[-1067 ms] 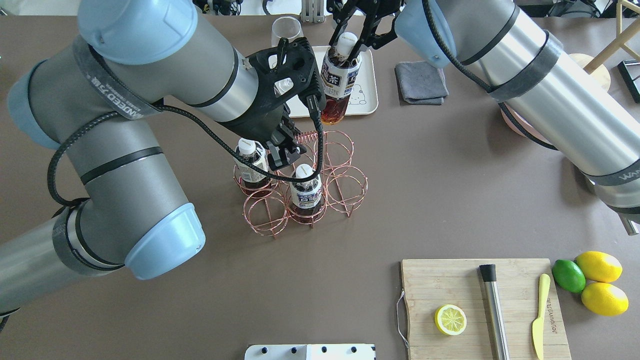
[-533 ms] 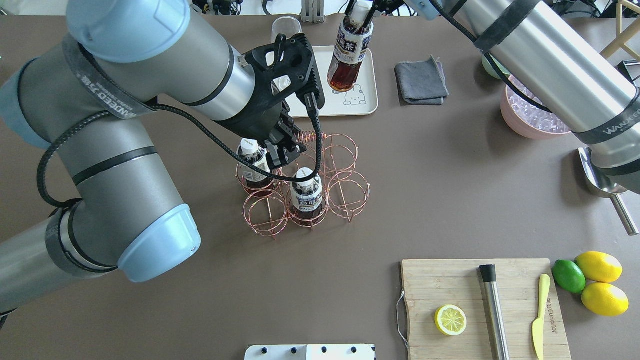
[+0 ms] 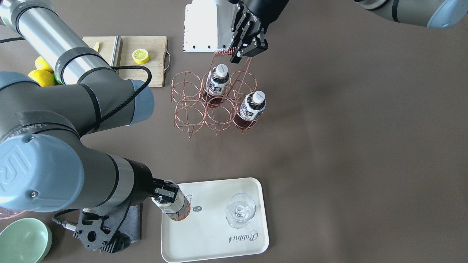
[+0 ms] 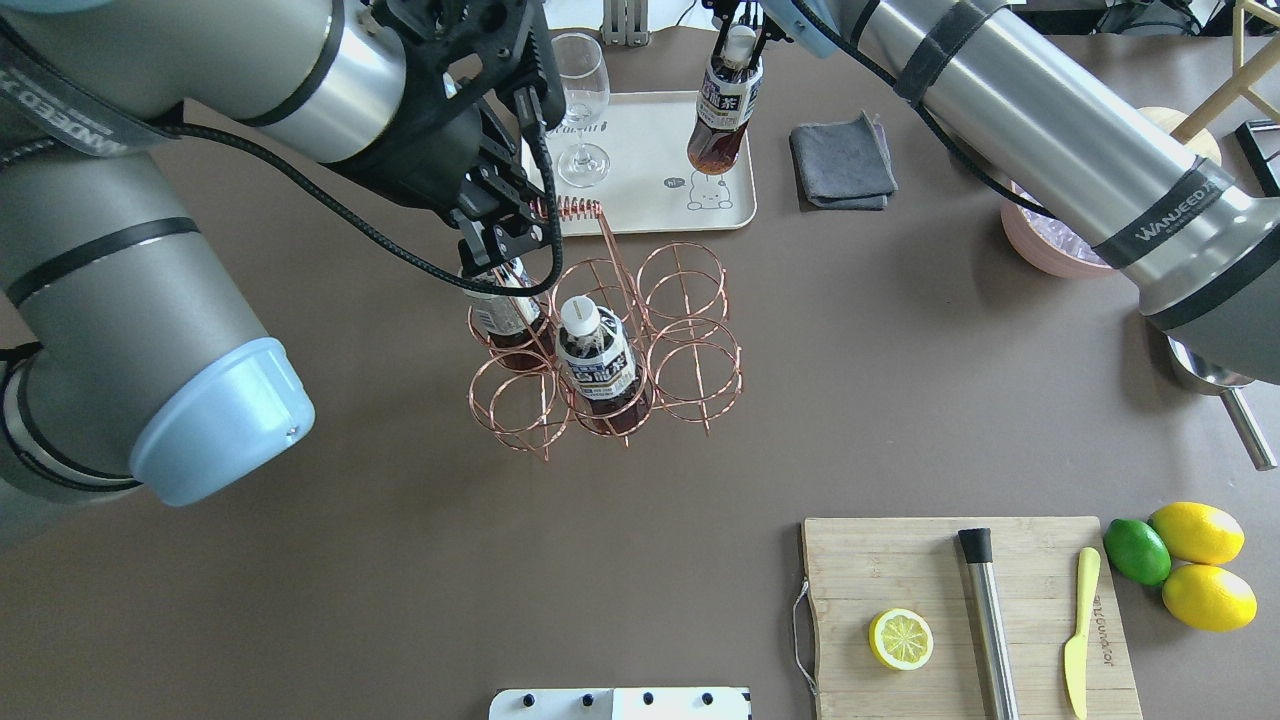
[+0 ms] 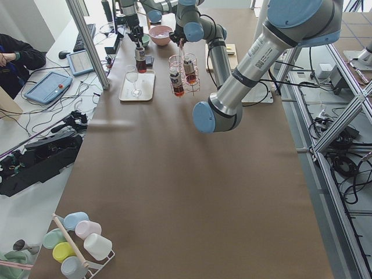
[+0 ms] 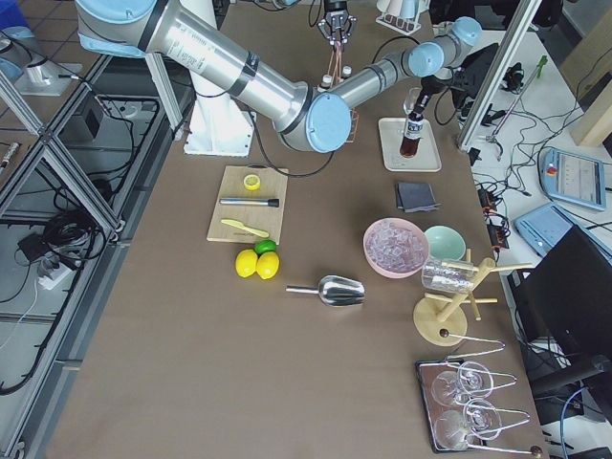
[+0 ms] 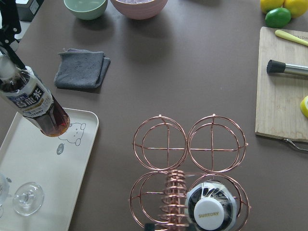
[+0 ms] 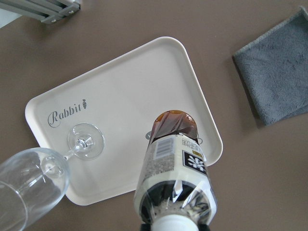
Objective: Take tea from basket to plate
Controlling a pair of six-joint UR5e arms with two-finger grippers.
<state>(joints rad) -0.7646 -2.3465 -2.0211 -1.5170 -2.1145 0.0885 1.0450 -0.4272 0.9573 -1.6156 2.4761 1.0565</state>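
My right gripper (image 4: 738, 38) is shut on the cap end of a tea bottle (image 4: 725, 115) and holds it tilted, with its base at the bear drawing on the cream plate (image 4: 640, 180). I cannot tell whether the base touches. The bottle also shows in the right wrist view (image 8: 173, 183) and the front view (image 3: 175, 206). My left gripper (image 4: 515, 232) is shut on the coiled handle (image 4: 572, 209) of the copper basket (image 4: 690, 360). Two more tea bottles stand in its rings (image 4: 598, 360), one partly hidden behind my left gripper (image 4: 500, 315).
A wine glass (image 4: 582, 110) stands on the plate's left part. A grey cloth (image 4: 842, 165) and a pink bowl of ice (image 4: 1050, 250) lie to the right. A cutting board (image 4: 900, 570) with a lemon half, lemons and a lime (image 4: 1135, 551) are at the front right.
My right gripper has carried the tea bottle farther back over the plate and lowered it near the bear. My left gripper has risen a little with the basket handle.
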